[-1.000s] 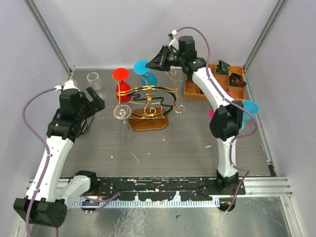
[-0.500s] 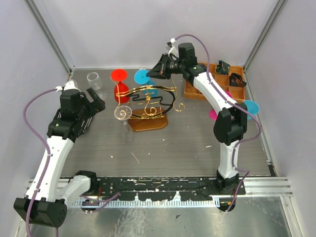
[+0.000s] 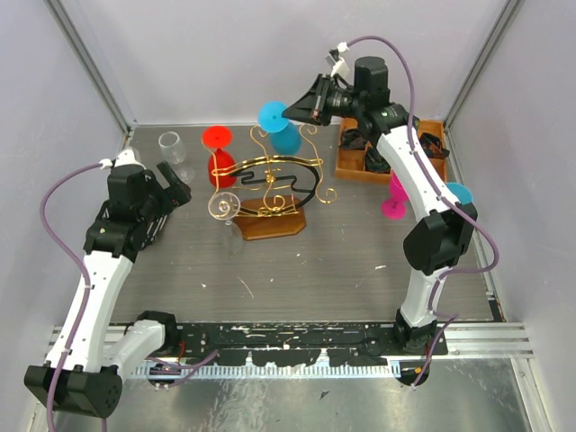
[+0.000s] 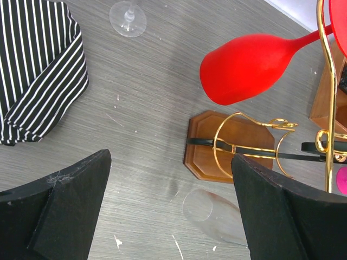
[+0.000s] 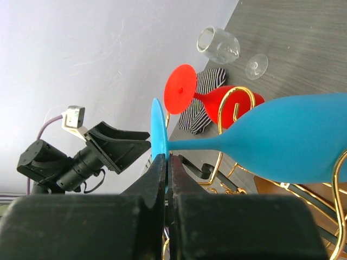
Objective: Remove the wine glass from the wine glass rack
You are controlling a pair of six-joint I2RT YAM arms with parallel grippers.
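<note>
The wine glass rack (image 3: 270, 180) is a gold wire stand with a black band on a brown wooden base (image 3: 270, 225). My right gripper (image 3: 302, 110) is shut on the foot rim of a blue wine glass (image 3: 284, 137) and holds it upside down, above the rack's back scrolls. In the right wrist view the blue glass (image 5: 293, 146) has a gold wire crossing its bowl. A red wine glass (image 3: 221, 167) hangs on the rack's left side, and a clear glass (image 3: 222, 208) is at its left end. My left gripper (image 3: 176, 184) is open and empty, left of the rack.
A clear glass (image 3: 171, 148) stands at the back left. A striped cloth (image 4: 38, 65) lies near my left gripper. The orange-brown compartmented tray (image 3: 423, 146) sits at the back right. A pink glass (image 3: 393, 203) and another blue glass (image 3: 457, 193) are by the right arm.
My right gripper has risen and moved right and back with the blue glass, carrying it up off the rack's wires. The left arm has barely moved.
</note>
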